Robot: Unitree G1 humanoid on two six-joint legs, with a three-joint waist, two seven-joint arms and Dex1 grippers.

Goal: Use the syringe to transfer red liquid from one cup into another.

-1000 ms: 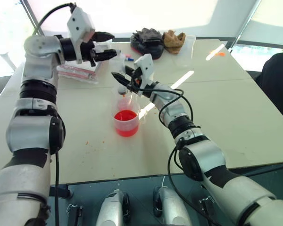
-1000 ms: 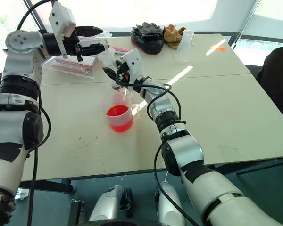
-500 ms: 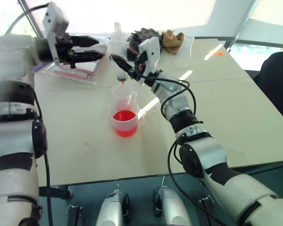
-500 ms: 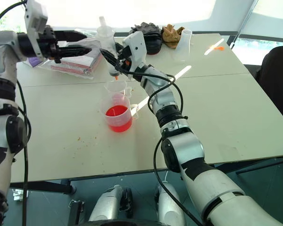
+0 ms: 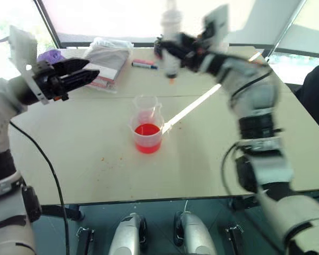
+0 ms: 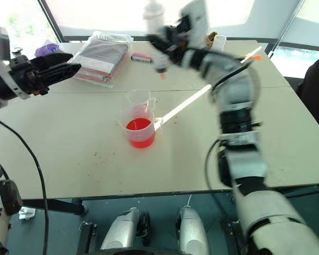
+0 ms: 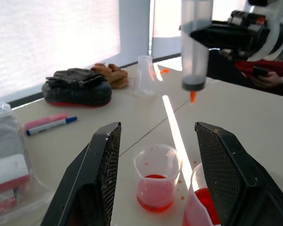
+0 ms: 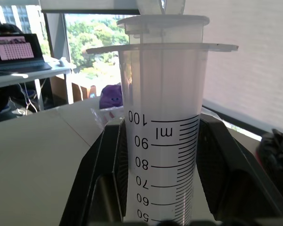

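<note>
We see a beige table [image 5: 85,159] under bright windows, 2 slabs butted together. The right gripper [image 5: 167,50] clamps the syringe [image 5: 171,24] upright in the air, orange tip down, above and beyond the 2 cups. The wide cup [image 5: 147,137] of red liquid [image 5: 147,130] stands close to the narrower cup [image 5: 147,107] behind it. The left gripper [image 5: 74,74] hangs with jaws spread, empty, well left of them. The syringe's top is cut off and blurred.

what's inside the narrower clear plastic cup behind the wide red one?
The narrower clear plastic cup holds a shallow layer of red liquid at its bottom, with droplets on its walls. The wider squat clear cup in front hides its base in the head views.
</note>
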